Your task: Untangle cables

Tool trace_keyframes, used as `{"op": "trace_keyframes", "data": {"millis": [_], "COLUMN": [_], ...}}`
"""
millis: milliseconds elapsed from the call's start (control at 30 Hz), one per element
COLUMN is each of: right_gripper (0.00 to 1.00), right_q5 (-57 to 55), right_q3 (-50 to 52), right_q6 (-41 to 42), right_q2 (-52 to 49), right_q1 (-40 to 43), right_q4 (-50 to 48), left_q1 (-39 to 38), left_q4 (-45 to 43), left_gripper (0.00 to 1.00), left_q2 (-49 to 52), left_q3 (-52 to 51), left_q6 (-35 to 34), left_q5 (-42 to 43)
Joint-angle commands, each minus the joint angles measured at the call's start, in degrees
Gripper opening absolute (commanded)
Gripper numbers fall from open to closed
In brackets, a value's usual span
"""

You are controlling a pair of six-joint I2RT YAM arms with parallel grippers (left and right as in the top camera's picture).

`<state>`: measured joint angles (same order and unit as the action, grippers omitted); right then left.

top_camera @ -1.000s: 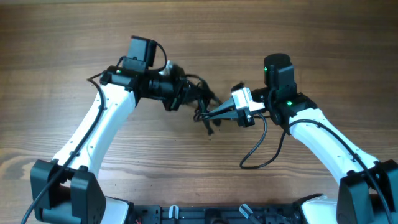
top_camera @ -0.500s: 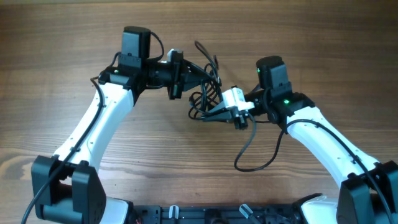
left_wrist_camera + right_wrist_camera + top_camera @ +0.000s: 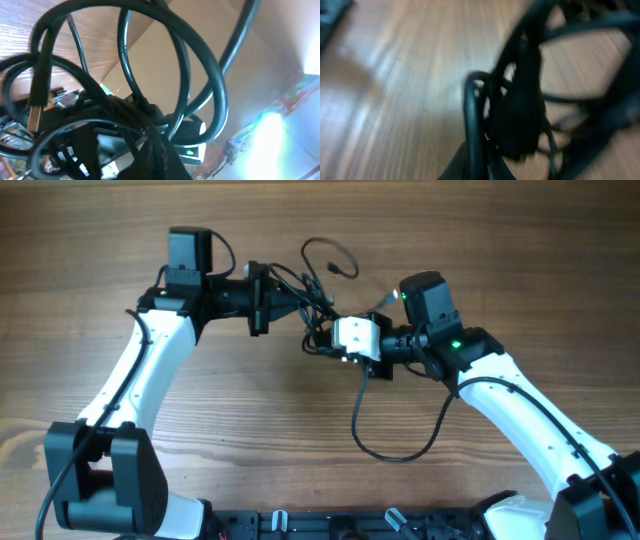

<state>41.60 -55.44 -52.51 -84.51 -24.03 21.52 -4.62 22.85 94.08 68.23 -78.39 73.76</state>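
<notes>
The cables (image 3: 318, 315) are held as one bunch between the two end effectors, judged lifted off the tabletop (image 3: 300, 440). Compared with a second ago, the left arm (image 3: 150, 370) is drawn back leftward and the bunch is carried farther from the base. The left end effector (image 3: 298, 302) and right end effector (image 3: 322, 343) are both pressed together, pinching strands. One loop (image 3: 330, 248) is now spread free above the knot. The core is judged still tangled.

Thin black cables (image 3: 318, 308) bunched in looping tangle.
</notes>
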Motion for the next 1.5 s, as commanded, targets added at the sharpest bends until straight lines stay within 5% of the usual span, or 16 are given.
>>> {"op": "trace_keyframes", "data": {"millis": [0,267,433,600,633,667,733,867,967,1133,1333,1467], "right_gripper": [0.05,0.05,0.05,0.04,0.12,0.39,0.67,0.99,1.00,0.98,0.90,0.90], "right_q5": [-22.8,-38.1,-27.0,-20.5,-20.6,-20.5,-20.5,-11.8,-7.1,-20.0,-20.9,-20.6], "right_q3": [5.3,5.3,5.3,5.0,4.7,3.9,2.3,0.5,0.5,0.5,0.6,0.6], "right_q6": [8.5,10.7,13.4,22.5,24.9,28.0,32.2,36.3,36.7,53.6,65.1,66.2], "right_q2": [-2.3,-2.3,-2.3,-1.9,-1.5,-0.6,1.3,6.8,10.8,12.6,9.2,5.7], "right_q1": [1.7,1.7,1.7,1.7,1.7,1.7,1.7,1.7,1.7,4.5,12.7,16.2], "right_q4": [6.2,5.9,3.1,-4.3,-5.4,-6.4,-6.6,-6.8,-7.3,-7.1,-0.4,4.9], "left_q1": [9.7,15.0,15.2,13.8,13.3,12.6,11.4,7.3,3.5,-4.0,-14.3,-19.6], "left_q4": [-2.9,-2.5,-1.6,12.9,16.3,19.8,23.7,29.9,31.4,29.7,28.8,28.3], "left_gripper": [0.04,0.04,0.04,0.04,0.04,0.04,0.04,0.04,0.09,0.15,0.51,0.58], "left_q2": [-2.1,-2.1,-2.1,-2.1,-2.1,-2.1,-2.1,-2.1,-2.1,-2.1,-1.9,0.2], "left_q3": [3.0,3.0,3.0,3.0,3.0,3.0,3.0,3.0,3.0,3.0,3.0,3.0], "left_q6": [0.9,4.1,15.4,26.3,28.4,30.7,33.6,36.9,37.5,35.9,27.7,23.4], "left_q5": [4.5,7.2,6.5,-3.6,-7.3,-11.7,-17.5,-30.9,-38.9,-43.1,-52.2,-52.1]}}
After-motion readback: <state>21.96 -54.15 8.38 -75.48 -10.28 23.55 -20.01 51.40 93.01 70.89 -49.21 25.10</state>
